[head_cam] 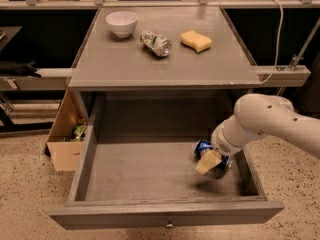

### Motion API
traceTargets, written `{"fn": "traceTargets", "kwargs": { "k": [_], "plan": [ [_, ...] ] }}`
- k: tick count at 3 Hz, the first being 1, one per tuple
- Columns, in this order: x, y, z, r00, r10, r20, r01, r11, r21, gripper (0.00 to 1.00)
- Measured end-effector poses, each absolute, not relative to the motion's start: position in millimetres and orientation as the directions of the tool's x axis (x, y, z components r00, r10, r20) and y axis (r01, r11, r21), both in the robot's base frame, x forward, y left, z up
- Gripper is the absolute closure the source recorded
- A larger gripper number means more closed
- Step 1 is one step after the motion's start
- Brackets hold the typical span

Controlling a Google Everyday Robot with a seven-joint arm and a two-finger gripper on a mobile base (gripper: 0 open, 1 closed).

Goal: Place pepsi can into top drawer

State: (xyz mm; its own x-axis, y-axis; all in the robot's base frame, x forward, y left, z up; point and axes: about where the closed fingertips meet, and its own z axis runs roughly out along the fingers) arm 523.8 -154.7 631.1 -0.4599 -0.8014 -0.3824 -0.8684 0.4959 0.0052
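The pepsi can (202, 147), blue with silver ends, is inside the open top drawer (125, 215) at its right side, tilted and a little above the drawer floor. My gripper (209, 163) reaches down into the drawer from the right and is open at the can; its pale yellow fingers (206, 162) cover the can's front. A shadow lies on the drawer floor under them. The drawer is pulled far out, its round knob (170, 226) at the front.
On the grey table top (160, 66) stand a white bowl (122, 23), a silver, green and red can (155, 42) on its side, and a yellow sponge (195, 40). A cardboard box (65, 146) stands on the floor left of the drawer.
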Motion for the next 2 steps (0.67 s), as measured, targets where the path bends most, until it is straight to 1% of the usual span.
{"fn": "traceTargets", "kwargs": {
  "k": [1, 2],
  "plan": [
    [531.7, -151.9, 647.5, -0.439, -0.785, -0.437, -0.875, 0.484, 0.009, 0.00],
    [536.6, -143.9, 682.6, -0.377, -0.773, -0.510, -0.897, 0.443, -0.007, 0.00]
  ]
}}
